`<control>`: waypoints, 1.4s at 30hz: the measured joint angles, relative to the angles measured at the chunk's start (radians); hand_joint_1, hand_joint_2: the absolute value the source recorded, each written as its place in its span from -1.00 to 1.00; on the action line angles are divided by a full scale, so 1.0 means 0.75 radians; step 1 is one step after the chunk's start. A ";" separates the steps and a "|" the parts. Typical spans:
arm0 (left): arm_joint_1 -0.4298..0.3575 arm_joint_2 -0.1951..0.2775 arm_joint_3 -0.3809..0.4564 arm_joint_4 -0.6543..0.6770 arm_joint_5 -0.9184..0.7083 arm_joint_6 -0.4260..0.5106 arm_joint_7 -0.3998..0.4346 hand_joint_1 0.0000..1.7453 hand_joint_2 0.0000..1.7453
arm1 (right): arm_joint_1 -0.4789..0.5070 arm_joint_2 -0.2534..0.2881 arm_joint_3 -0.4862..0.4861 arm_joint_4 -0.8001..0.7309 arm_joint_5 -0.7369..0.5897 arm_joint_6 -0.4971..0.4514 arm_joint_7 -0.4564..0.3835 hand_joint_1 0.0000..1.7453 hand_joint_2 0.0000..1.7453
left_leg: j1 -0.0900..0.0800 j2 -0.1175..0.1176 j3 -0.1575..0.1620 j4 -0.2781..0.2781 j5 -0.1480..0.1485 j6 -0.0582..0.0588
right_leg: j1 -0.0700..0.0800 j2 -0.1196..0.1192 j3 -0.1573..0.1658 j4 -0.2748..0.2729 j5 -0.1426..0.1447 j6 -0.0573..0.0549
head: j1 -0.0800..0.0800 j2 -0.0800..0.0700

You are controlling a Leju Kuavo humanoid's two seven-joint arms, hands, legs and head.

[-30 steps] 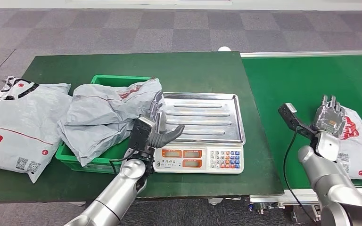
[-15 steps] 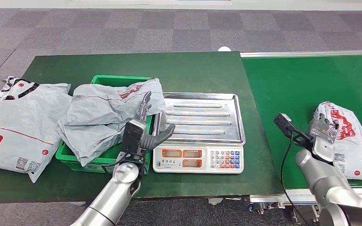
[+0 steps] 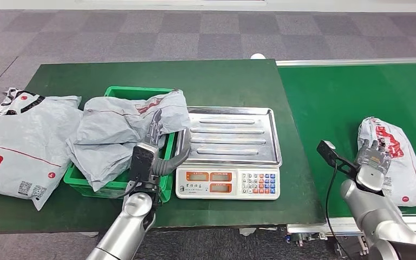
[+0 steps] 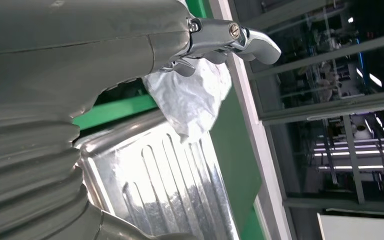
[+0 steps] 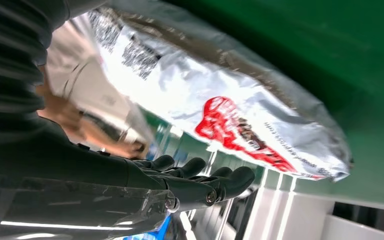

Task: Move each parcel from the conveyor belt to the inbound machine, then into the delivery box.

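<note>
Green conveyor belt (image 3: pixel 352 92) on the right, a grey parcel (image 3: pixel 398 157) lying there.
Right hand (image 3: pixel 372 157) is reaching it, fingers spread; left hand (image 3: pixel 154 149) is hovering released; right wrist view is catching red print, unreadable.

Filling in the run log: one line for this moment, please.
left hand: open, by green box | right hand: open, at parcel on belt | scale tray: bare

A green-topped desk (image 3: pixel 222 76) carries a green plastic crate (image 3: pixel 120 187) with a crumpled grey parcel bag (image 3: pixel 116 132) draped over it, a large grey parcel (image 3: pixel 16 143) at its left end, and an electronic scale (image 3: pixel 228 151) with a steel pan. To its right, the green conveyor belt (image 3: pixel 330 97) carries one grey parcel with red print (image 3: pixel 395 157).
</note>
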 joint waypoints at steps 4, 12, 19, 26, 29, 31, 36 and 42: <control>0.029 0.002 0.031 -0.024 -0.006 -0.001 0.000 -1.00 1.00 | 0.009 -0.004 0.026 0.000 0.031 0.001 0.018 -1.00 1.00 | 0.000 0.000 0.000 0.000 0.000 0.000 | 0.000 0.000 0.000 0.000 0.000 0.000 | 0.000 0.000; 0.050 0.013 0.053 -0.051 -0.006 -0.049 0.001 -1.00 1.00 | 0.012 -0.011 0.032 0.000 -0.021 0.041 -0.033 -1.00 1.00 | 0.000 0.000 0.000 0.000 0.000 0.000 | 0.000 0.000 0.000 0.000 0.000 0.000 | 0.000 0.000; 0.059 0.025 0.062 -0.083 -0.006 -0.065 0.006 -1.00 1.00 | 0.037 -0.015 -0.013 0.000 -0.189 0.149 -0.181 -1.00 1.00 | 0.000 0.000 0.000 0.000 0.000 0.000 | 0.000 0.000 0.000 0.000 0.000 0.000 | 0.000 0.000; 0.072 0.029 0.067 -0.106 -0.036 -0.053 0.037 -1.00 1.00 | 0.080 -0.022 -0.054 -0.002 -0.207 0.074 -0.145 -1.00 1.00 | 0.000 0.000 0.000 0.000 0.000 0.000 | 0.000 0.000 0.000 0.000 0.000 0.000 | 0.000 0.000; 0.076 0.028 0.067 -0.112 -0.047 -0.044 0.048 -1.00 1.00 | 0.120 -0.021 -0.055 -0.011 -0.170 0.019 -0.076 -1.00 1.00 | 0.000 0.000 0.000 0.000 0.000 0.000 | 0.000 0.000 0.000 0.000 0.000 0.000 | 0.000 0.000; 0.078 0.028 0.067 -0.116 -0.052 -0.038 0.054 -1.00 1.00 | 0.143 -0.021 -0.055 -0.021 -0.117 -0.014 -0.010 -1.00 1.00 | 0.000 0.000 0.000 0.000 0.000 0.000 | 0.000 0.000 0.000 0.000 0.000 0.000 | 0.000 0.000; 0.081 0.021 0.067 -0.129 -0.066 -0.028 0.066 -1.00 1.00 | 0.198 -0.016 -0.051 -0.064 0.054 -0.087 0.152 -1.00 1.00 | 0.000 0.000 0.000 0.000 0.000 0.000 | 0.000 0.000 0.000 0.000 0.000 0.000 | 0.000 0.000; 0.081 0.009 0.067 -0.136 -0.078 -0.029 0.077 -1.00 1.00 | 0.261 -0.002 -0.052 -0.132 0.080 -0.058 0.159 -1.00 1.00 | 0.000 0.000 0.000 0.000 0.000 0.000 | 0.000 0.000 0.000 0.000 0.000 0.000 | 0.000 0.000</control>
